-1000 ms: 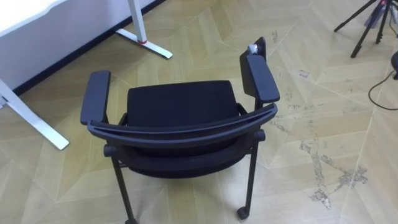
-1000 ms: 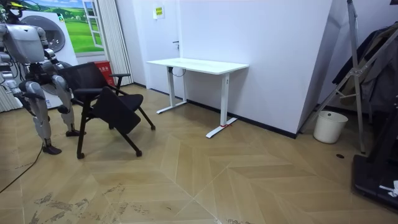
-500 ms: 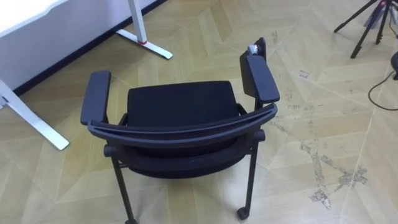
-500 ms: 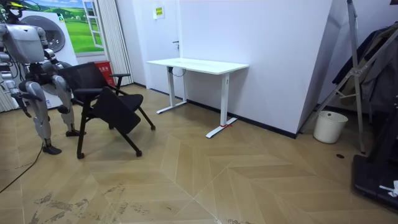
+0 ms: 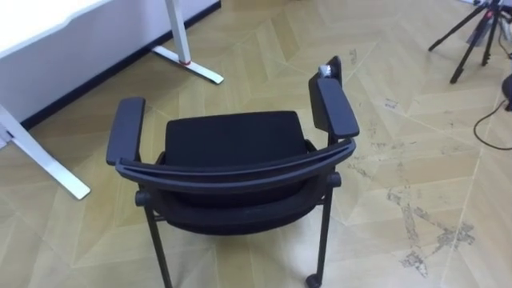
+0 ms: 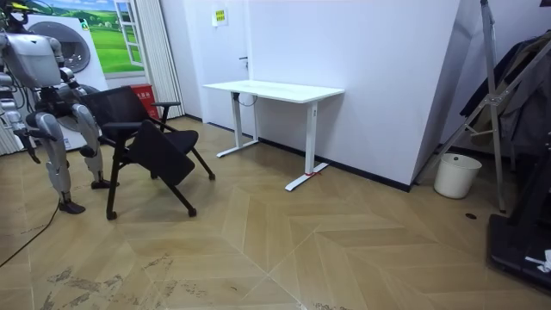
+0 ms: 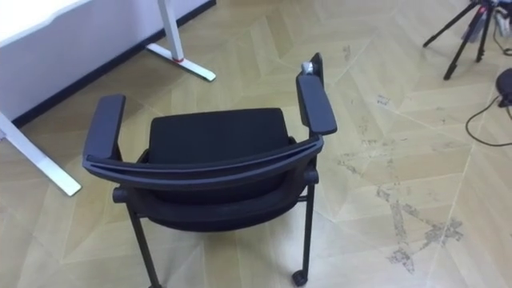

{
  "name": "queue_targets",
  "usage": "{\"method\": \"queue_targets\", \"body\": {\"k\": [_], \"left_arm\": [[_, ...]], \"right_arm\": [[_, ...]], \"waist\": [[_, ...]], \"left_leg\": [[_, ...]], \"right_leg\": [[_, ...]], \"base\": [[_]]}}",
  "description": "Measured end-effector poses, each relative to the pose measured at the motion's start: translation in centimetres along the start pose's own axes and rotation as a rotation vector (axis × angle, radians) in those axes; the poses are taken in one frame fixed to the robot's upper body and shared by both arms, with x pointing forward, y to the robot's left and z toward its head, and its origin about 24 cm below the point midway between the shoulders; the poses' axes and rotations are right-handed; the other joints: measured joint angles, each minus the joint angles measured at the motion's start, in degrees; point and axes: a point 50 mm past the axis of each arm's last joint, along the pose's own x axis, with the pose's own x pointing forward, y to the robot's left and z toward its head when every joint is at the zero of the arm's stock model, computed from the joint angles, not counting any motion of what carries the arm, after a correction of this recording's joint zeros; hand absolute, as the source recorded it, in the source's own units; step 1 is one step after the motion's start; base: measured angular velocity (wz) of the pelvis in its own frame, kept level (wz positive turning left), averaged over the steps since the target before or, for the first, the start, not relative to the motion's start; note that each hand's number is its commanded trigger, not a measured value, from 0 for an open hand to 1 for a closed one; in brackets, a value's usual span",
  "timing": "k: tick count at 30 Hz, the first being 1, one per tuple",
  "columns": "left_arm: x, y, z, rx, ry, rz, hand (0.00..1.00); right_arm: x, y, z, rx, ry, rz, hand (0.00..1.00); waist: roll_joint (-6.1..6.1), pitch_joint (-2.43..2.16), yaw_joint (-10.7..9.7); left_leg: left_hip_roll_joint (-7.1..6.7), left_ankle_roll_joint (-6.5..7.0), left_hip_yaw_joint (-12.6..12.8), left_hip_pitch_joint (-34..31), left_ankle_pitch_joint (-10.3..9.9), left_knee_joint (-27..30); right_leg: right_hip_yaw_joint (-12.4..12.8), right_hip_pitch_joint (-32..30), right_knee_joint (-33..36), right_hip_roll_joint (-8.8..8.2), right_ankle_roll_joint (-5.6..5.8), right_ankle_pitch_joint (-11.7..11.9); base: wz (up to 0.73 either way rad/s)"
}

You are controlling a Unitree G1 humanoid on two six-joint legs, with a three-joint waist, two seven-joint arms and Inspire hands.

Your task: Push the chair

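Observation:
A black chair (image 5: 232,140) with two padded armrests stands on the wooden floor right in front of me, its curved backrest (image 5: 232,172) nearest to me and its seat facing a white desk. In the room view the chair (image 6: 146,142) is at the left, and I stand upright close behind it. My right hand (image 6: 33,150) hangs at my side, apart from the chair.
The white desk (image 6: 274,89) stands by the wall beyond the chair; its feet (image 5: 188,62) lie ahead on the left. A tripod (image 5: 472,32) and a dark cable (image 5: 488,120) are at the right. A white bin (image 6: 455,175) is far off.
The whole eye view has shifted down slightly, so the camera moved. In the room view the chair has not moved and my hanging hand is at about the same height.

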Motion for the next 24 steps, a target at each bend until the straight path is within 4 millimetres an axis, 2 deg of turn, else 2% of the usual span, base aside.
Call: {"method": "queue_targets", "body": {"k": [2,6,10,13,16,21,24], "left_arm": [[0.1,0.3,0.5,0.005,-0.019,0.036,0.0],[0.2,1.0,3.3,-0.016,-0.133,0.127,0.0],[0.2,1.5,4.8,0.021,-0.204,0.189,0.0],[0.1,1.6,5.3,0.035,-0.231,0.23,0.0],[0.0,1.9,6.3,0.049,-0.275,0.28,0.0],[-0.4,3.1,9.6,0.109,-0.434,0.394,0.0],[-0.8,3.0,11.2,0.168,-0.517,0.423,0.0]], "right_arm": [[0.0,0.0,0.2,0.004,-0.006,0.0,0.0],[0.0,-0.2,0.6,0.023,-0.02,-0.009,0.0],[0.0,-0.4,1.0,0.056,-0.034,-0.016,0.0],[0.1,-0.5,1.4,0.077,-0.046,-0.023,0.0],[0.1,-0.7,1.8,0.083,-0.059,-0.031,0.0],[0.0,-1.3,2.2,-0.022,-0.064,-0.042,0.0],[0.0,-1.3,2.2,-0.025,-0.062,-0.041,0.0]], "waist": [[0.11,-0.04,0.0],[0.2,0.0,0.0],[0.48,0.1,-0.3],[1.19,0.05,-1.0],[2.03,0.2,-1.4],[3.16,0.01,-1.6],[3.26,0.1,-1.4]], "left_leg": [[0.0,0.0,-0.4,0.0,0.0,0.0],[-0.01,0.0,-1.1,0.1,0.0,0.4],[-0.02,0.01,-1.0,0.7,0.0,0.4],[-0.02,0.01,-1.0,0.8,0.0,0.3],[-0.02,0.02,-1.1,0.6,-0.2,0.3],[-0.16,0.05,-1.1,0.6,-0.2,0.2],[-0.16,0.06,-1.1,0.7,-0.2,0.2]], "right_leg": [[-0.2,0.0,0.0,0.0,0.01,-0.1],[-0.6,0.6,0.2,0.0,-0.05,-0.3],[-0.6,1.2,0.1,0.02,-0.06,-0.3],[-0.6,1.2,0.1,0.01,-0.07,-0.3],[-0.5,1.2,0.2,0.03,-0.06,-0.3],[0.0,0.9,1.1,-0.04,-0.08,-0.5],[0.1,0.9,1.1,-0.03,-0.09,-0.5]], "base": [[0.08],[0.08],[0.0],[0.0],[0.0],[0.0],[0.0]]}}
